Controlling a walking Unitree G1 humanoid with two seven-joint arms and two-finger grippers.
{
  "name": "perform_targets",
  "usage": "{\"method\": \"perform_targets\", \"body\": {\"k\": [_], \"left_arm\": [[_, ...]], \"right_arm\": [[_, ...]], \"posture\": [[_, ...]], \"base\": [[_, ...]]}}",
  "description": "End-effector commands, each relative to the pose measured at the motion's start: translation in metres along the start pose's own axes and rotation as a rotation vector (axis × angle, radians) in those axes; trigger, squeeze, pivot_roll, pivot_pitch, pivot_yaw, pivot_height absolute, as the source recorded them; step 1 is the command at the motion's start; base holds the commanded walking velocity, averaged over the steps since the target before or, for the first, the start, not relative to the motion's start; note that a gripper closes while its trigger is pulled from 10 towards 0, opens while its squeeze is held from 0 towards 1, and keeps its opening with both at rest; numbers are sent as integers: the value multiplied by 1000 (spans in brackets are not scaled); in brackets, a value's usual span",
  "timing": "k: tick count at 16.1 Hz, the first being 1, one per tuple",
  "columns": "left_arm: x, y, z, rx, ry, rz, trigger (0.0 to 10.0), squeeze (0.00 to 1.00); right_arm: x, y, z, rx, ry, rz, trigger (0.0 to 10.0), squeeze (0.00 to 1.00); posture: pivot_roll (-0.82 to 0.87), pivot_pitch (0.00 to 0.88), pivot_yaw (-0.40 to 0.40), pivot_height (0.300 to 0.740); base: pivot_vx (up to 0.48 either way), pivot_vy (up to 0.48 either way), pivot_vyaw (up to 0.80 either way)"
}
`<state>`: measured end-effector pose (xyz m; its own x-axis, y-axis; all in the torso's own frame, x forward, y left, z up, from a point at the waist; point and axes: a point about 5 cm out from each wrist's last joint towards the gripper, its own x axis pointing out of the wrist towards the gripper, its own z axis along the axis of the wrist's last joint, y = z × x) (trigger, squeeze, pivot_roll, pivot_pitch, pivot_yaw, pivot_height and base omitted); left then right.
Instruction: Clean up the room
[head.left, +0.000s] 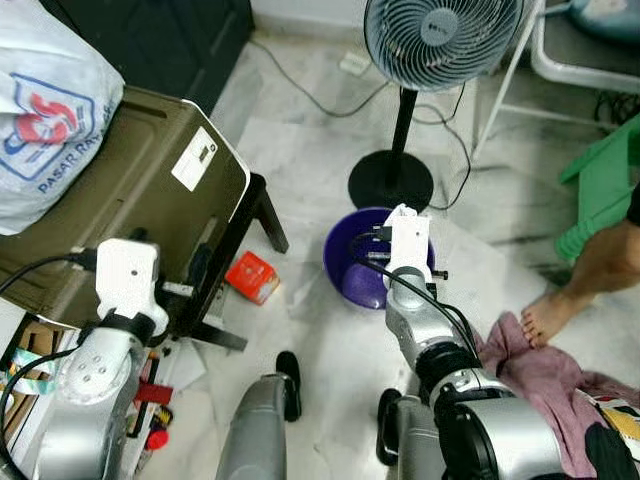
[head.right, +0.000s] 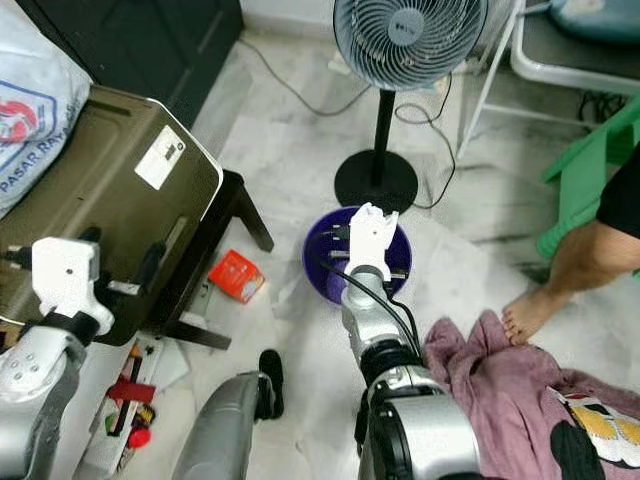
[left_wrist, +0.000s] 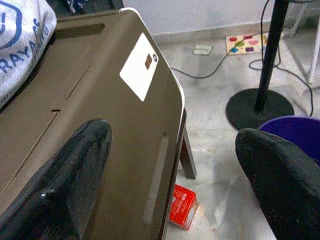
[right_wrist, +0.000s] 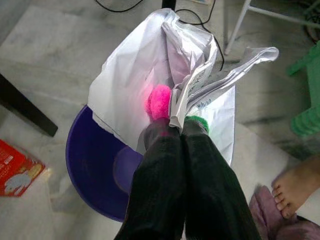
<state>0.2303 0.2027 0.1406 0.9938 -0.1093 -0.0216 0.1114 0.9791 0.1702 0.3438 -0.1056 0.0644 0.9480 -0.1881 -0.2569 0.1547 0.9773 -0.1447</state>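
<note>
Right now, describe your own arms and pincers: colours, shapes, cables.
Both arms are silver metal with rounded, dark-jointed segments. Each wrist carries a white boxy block, and black cables loop from it back along the forearm. The left pincer has two thick, rounded, glossy black fingers. The right pincer has two long black fingers with a finely ribbed surface.

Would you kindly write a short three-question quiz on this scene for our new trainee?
1. True or false: the right gripper is shut on crumpled white paper.
2. What lies below that paper: A) purple basin, B) green stool, C) fan base?
3. Fill in: the red box lies on the ____ beside the brown case.

Key: 1 true; 2 A; 3 floor. The left gripper is open over the case.
</note>
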Motion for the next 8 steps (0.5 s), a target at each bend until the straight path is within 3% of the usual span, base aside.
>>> {"method": "perform_targets", "body": {"k": [1,5,8], "left_arm": [[-7,5,-1,12,20,10,10000,0],[-10,3,2,10,31,11,10000,0],[-22,5,1,18,64,15,10000,0]], "right_arm": [[-3,9,-5,-19,21,23,10000,0],[-2,13,-7,-52,51,38,10000,0],[-1,11,-11,-71,83,31,10000,0]], "posture": [[295,407,123,740],[308,448,129,740],[329,482,134,740]], "base": [[0,0,0],[0,0,0],[0,0,0]]}}
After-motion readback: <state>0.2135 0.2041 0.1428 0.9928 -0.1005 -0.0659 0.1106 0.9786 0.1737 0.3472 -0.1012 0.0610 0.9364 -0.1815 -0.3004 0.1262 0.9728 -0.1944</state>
